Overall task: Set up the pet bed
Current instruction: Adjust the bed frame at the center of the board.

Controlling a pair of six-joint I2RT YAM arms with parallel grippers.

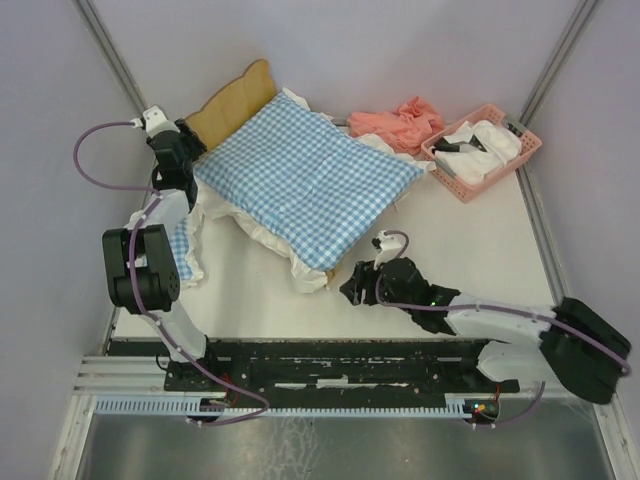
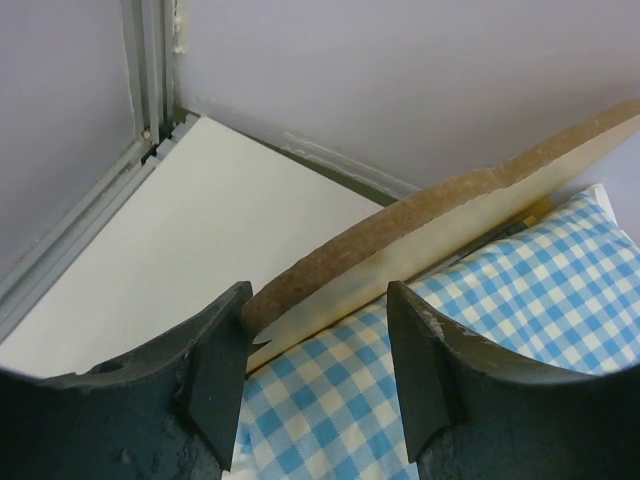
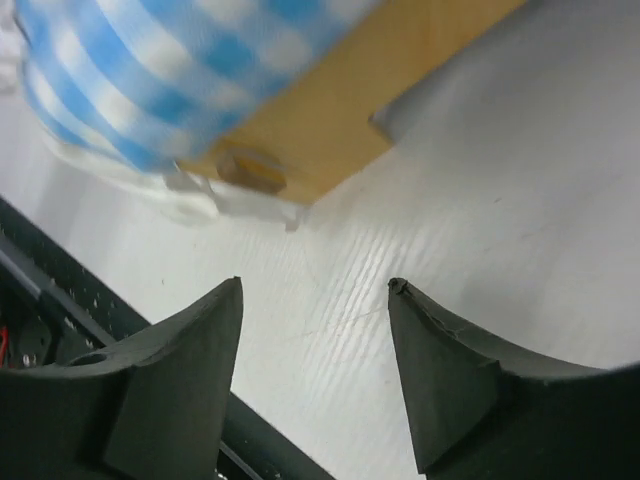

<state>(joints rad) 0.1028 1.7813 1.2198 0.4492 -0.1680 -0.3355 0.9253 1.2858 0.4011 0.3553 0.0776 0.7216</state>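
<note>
The pink basket (image 1: 505, 170) at the far right of the tabletop (image 1: 470, 250) holds white cloth and a small dark item. The pet bed (image 1: 235, 100) lies mid-tabletop on a diagonal, with its headboard far-left, its foot near-right and a checked cushion (image 1: 305, 180) on top. The left pincer (image 2: 320, 335) is spread either side of the headboard's end. The right pincer (image 3: 315, 300) is spread over bare tabletop by the foot.

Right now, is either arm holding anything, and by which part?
Nothing is held. The left fingers stand open by the headboard, not gripping it; the right fingers hang open over the table.
</note>
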